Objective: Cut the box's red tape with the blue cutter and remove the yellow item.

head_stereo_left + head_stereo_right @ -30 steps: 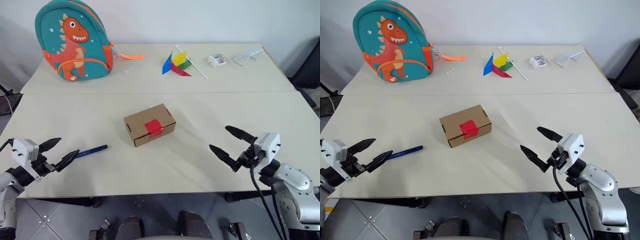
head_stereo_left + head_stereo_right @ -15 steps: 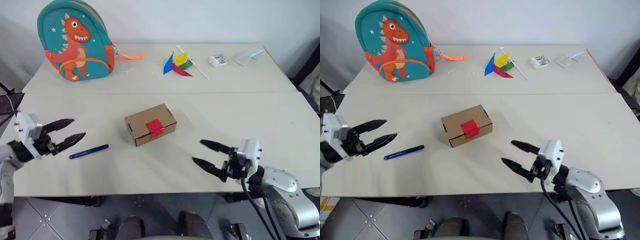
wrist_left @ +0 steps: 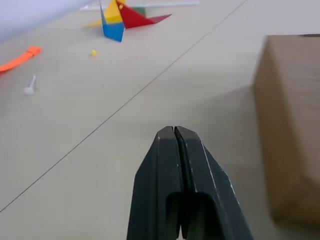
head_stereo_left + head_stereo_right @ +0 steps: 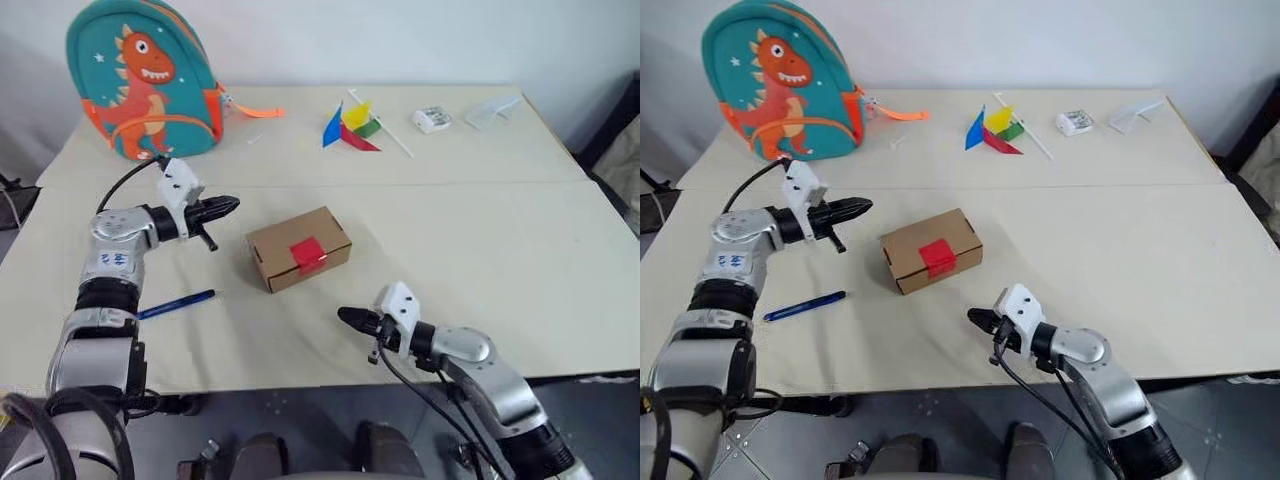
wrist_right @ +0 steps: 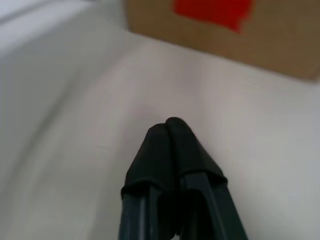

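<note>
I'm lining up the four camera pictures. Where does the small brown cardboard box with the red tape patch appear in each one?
Left eye view: small brown cardboard box, centre of the table.
Right eye view: centre, slightly left.
Left wrist view: at the right edge, beyond the shut left gripper.
Right wrist view: across the top, past the shut right gripper.
Shared landmark: the red tape patch, or the pinwheel.

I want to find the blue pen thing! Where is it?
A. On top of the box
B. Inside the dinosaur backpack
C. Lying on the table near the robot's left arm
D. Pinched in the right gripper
C: the blue cutter lies flat on the table, beside the left arm and untouched by either gripper.
</note>
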Controlling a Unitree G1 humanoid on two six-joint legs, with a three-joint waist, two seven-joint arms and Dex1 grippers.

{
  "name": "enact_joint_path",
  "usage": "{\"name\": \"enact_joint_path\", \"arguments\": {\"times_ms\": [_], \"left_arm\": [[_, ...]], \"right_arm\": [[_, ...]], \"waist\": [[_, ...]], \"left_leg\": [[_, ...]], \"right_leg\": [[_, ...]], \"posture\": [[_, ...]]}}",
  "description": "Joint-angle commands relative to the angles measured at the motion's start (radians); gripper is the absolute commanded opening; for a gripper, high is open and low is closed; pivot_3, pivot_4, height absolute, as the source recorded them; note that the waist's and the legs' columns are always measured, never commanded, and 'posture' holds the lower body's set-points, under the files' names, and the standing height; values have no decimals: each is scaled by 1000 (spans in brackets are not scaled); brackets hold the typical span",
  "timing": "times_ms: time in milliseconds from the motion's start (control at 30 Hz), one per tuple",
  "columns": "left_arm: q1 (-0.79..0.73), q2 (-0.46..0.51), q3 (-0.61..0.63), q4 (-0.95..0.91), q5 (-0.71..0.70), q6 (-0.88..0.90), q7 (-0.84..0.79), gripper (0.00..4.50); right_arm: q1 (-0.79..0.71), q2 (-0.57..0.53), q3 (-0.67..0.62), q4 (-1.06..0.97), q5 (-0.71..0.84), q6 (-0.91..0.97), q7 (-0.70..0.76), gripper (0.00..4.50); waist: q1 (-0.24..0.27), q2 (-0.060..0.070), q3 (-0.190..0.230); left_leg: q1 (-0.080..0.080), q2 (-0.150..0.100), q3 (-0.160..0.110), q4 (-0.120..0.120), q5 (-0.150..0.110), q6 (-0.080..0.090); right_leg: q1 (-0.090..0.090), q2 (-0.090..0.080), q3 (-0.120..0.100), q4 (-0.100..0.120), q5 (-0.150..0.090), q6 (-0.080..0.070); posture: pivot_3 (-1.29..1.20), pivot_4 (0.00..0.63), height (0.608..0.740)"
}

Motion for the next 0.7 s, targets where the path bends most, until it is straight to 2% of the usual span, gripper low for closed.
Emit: {"name": "enact_joint_path", "arguments": {"times_ms": [33, 267, 400, 500, 700], "left_arm": [[-17, -28, -32, 37, 34, -32, -45, 25], [60, -36, -50, -134, -7, 81, -206, 25], [165, -17, -47, -359, -47, 204, -259, 25], [272, 7, -60, -590, -100, 373, -296, 25], [436, 49, -68, -928, -154, 626, -242, 25]], "right_arm": [[-43, 23, -10, -12, -21, 21, -37, 0], [-110, 28, -51, 8, -41, 90, -85, 0], [-143, 12, -66, 29, -46, 108, -74, 0], [-177, -3, -76, 65, -38, 107, -40, 0], [-258, -17, -77, 140, -34, 107, 30, 0]], "waist": [[-2, 0, 0], [-16, 0, 0], [-17, 0, 0], [-18, 1, 0], [-17, 1, 1]], "left_leg": [[0, 0, 0, 0, 0, 0], [0, 1, 0, -2, 0, 0], [0, 2, 0, -1, 0, -1], [0, 2, 0, 0, -1, -1], [0, 3, -1, 1, -1, -1]], "right_leg": [[0, 0, 0, 0, 0, 0], [-1, 0, -2, 0, 0, 0], [-1, 0, -2, 1, 0, 0], [-1, 0, -2, 2, 0, 0], [-1, 0, -1, 5, 0, 0]], "posture": [[0, 150, 740], [0, 150, 740], [0, 150, 740], [0, 150, 740], [0, 150, 740]]}}
